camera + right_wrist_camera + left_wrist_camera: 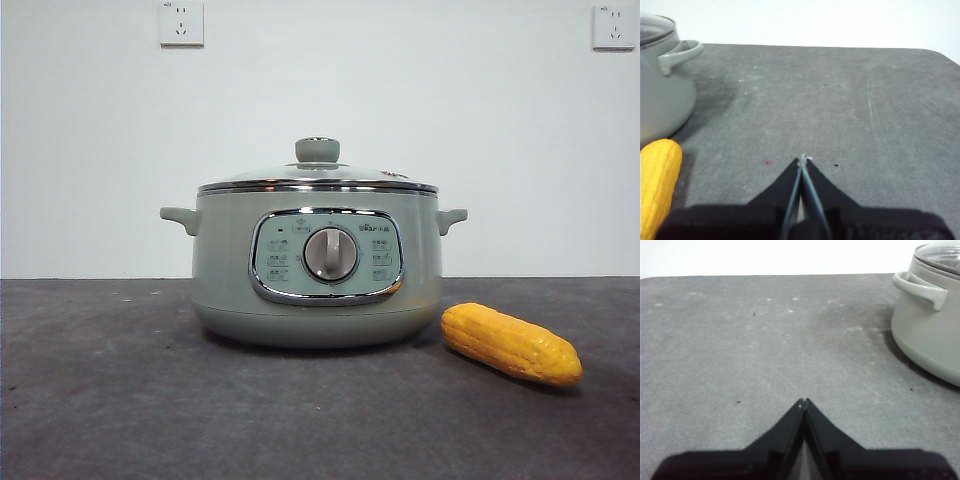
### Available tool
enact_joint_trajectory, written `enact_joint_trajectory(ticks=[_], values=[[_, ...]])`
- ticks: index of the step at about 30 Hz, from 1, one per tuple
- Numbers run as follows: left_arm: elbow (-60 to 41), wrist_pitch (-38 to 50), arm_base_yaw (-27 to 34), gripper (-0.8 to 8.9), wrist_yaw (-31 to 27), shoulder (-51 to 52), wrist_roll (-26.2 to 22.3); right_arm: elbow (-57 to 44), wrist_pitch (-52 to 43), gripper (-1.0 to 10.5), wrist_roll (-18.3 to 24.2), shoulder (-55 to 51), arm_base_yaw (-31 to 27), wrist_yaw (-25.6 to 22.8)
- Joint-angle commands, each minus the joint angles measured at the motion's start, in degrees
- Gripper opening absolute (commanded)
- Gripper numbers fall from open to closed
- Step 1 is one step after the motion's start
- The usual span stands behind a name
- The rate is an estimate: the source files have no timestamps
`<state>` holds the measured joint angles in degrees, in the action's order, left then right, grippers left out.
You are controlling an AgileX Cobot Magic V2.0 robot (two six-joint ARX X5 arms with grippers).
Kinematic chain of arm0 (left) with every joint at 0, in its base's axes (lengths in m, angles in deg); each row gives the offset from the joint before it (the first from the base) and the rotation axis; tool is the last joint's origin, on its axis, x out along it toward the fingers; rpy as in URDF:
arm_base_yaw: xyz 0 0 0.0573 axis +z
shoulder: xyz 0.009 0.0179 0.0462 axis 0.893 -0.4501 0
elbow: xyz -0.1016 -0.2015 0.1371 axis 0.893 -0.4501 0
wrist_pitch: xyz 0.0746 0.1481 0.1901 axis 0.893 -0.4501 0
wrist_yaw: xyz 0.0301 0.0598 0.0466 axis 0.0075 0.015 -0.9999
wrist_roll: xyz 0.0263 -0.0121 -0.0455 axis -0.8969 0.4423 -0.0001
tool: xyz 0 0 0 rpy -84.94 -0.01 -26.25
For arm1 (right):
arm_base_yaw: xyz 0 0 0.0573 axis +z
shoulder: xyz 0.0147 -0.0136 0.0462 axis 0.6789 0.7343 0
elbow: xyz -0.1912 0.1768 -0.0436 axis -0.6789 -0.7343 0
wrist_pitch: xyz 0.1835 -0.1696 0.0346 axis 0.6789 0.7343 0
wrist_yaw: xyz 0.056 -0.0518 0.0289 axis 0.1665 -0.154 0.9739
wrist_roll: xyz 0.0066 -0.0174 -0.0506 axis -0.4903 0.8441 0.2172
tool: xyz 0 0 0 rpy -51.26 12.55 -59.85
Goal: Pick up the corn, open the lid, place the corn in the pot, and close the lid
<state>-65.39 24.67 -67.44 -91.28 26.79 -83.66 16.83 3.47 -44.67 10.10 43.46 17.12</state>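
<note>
Corn (511, 344) on dark grey table (120, 400), pot (318, 262) lidded — both grippers closed, empty, white wall (100, 150)

Pot (318, 265): chrome-framed control panel (327, 255) carries small printed markings around the silver dial (330, 254), plus a short line above it. All too small and blurred to read. No other legible text anywhere.

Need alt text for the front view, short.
A sage-green pot stands centred on a dark grey table, its glass lid closed, dial and control panel facing the camera. A yellow corn lies on the table beside its base, apart from it. No arm shows.
</note>
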Motion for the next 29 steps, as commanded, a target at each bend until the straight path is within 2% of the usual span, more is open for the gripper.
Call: enact_joint_trajectory(ticks=[1, 9, 12, 14, 20, 29], values=[[-0.57, 0.15, -0.13, -0.02, 0.31, -0.02, 0.55, -0.59, -0.31, 0.0, -0.94, -0.09, -0.04, 0.0], [-0.57, 0.09, -0.15, -0.02, 0.74, -0.02, 0.85, -0.59, -0.31, 0.0, -10.32, -0.09, -0.02, 0.22], [-0.42, 0.22, -0.15, -0.03, 0.74, -0.02, 2.64, -0.5, -0.48, 0.0, -17.16, -0.09, -0.02, 0.22], [0.31, -0.24, -0.15, -0.04, 1.68, -0.02, 4.74, 0.11, -0.17, -0.1, -20.04, -0.09, -0.02, 0.35], [4.2, -0.37, -0.15, -0.05, 7.15, -1.09, 6.86, 5.25, 2.45, -0.1, -20.87, 0.76, -0.02, 4.68], [14.23, -0.39, -0.15, -0.06, 11.23, -10.82, 8.24, 20.37, 9.2, -0.1, -21.18, 10.19, -0.02, 5.88]])
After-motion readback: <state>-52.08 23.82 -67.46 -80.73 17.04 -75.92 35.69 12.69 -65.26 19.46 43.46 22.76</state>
